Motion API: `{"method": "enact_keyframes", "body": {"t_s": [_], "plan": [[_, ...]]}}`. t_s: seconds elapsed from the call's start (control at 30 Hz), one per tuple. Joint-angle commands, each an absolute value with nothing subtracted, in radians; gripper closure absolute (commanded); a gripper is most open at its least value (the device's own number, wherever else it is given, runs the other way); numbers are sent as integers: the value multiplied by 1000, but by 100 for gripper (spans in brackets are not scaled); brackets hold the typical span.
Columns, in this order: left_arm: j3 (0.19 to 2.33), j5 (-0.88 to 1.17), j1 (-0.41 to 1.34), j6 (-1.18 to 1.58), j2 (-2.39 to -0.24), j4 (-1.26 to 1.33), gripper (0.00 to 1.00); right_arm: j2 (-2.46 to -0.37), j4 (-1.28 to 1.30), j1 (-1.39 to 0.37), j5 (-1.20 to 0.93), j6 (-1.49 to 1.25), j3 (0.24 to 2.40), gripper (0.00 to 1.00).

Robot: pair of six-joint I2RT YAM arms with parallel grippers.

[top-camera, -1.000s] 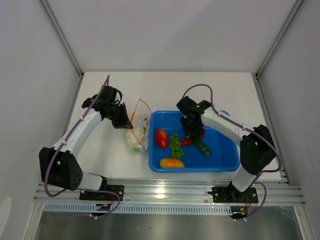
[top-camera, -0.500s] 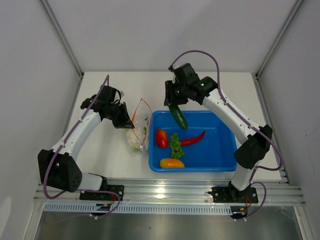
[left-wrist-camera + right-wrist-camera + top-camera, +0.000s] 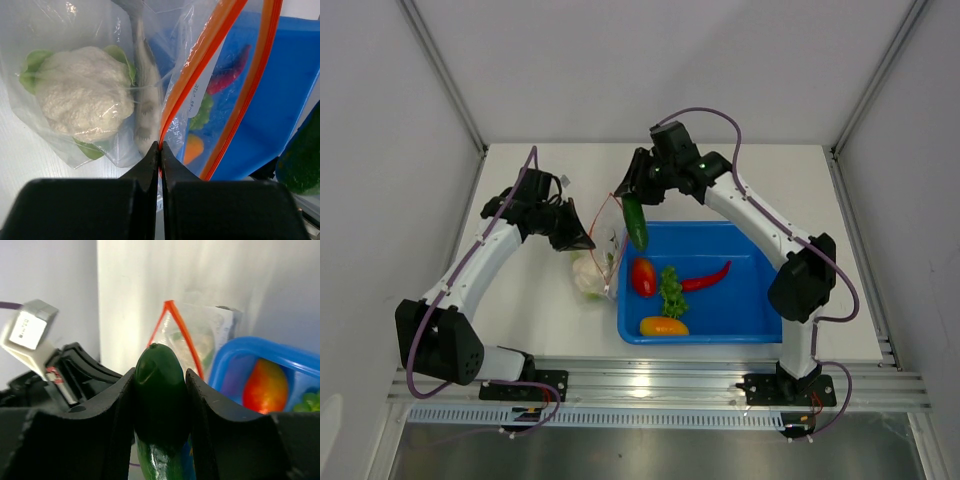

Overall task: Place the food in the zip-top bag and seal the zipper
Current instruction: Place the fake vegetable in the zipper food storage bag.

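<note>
The clear zip-top bag (image 3: 603, 247) stands open left of the tray, with a white cauliflower (image 3: 82, 95) and a grey fish (image 3: 145, 112) inside. My left gripper (image 3: 160, 145) is shut on the left side of the orange zipper (image 3: 212, 50) and holds the mouth up. The right gripper (image 3: 160, 377) is shut on the dark green cucumber (image 3: 636, 224), which hangs just above and beside the bag's mouth. In the tray lie the tomato (image 3: 642, 276), lettuce (image 3: 671, 290), red chili (image 3: 708, 276) and yellow squash (image 3: 663, 325).
The blue tray (image 3: 760, 300) sits right of the bag on the white table. The left arm's black wrist (image 3: 65, 372) is close to the cucumber's left. White walls enclose the table on three sides.
The right gripper lifted the cucumber out of the tray and carried it left to the bag's mouth. My left gripper kept its hold on the zipper.
</note>
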State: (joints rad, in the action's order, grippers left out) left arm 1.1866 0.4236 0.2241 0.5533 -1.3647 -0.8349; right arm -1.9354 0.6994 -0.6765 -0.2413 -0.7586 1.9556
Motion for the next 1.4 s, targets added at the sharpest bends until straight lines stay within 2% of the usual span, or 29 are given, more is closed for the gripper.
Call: {"method": "enact_keyframes", "body": {"t_s": [0.0, 0.23, 0.3, 0.53, 0.73, 0.97, 1.37], "plan": [[1230, 445, 221, 584, -1344, -796, 99, -1928, 585, -693, -223, -909, 1963, 100], [1238, 477, 224, 615, -1330, -793, 100, -1924, 499, -773, 0, -940, 1974, 100], [1244, 485, 227, 617, -1325, -796, 99, -1905, 476, -796, 119, -933, 1948, 100], [1236, 500, 227, 626, -1301, -795, 99, -1884, 367, -857, 277, -894, 1813, 100], [1218, 552, 227, 661, -1275, -804, 100, -1847, 295, -871, 302, -824, 1718, 100], [1219, 574, 227, 687, -1266, -796, 99, -1841, 282, -920, 348, -703, 1715, 100], [1247, 580, 227, 692, -1262, -818, 99, -1819, 299, -948, 393, -666, 1640, 100]]}}
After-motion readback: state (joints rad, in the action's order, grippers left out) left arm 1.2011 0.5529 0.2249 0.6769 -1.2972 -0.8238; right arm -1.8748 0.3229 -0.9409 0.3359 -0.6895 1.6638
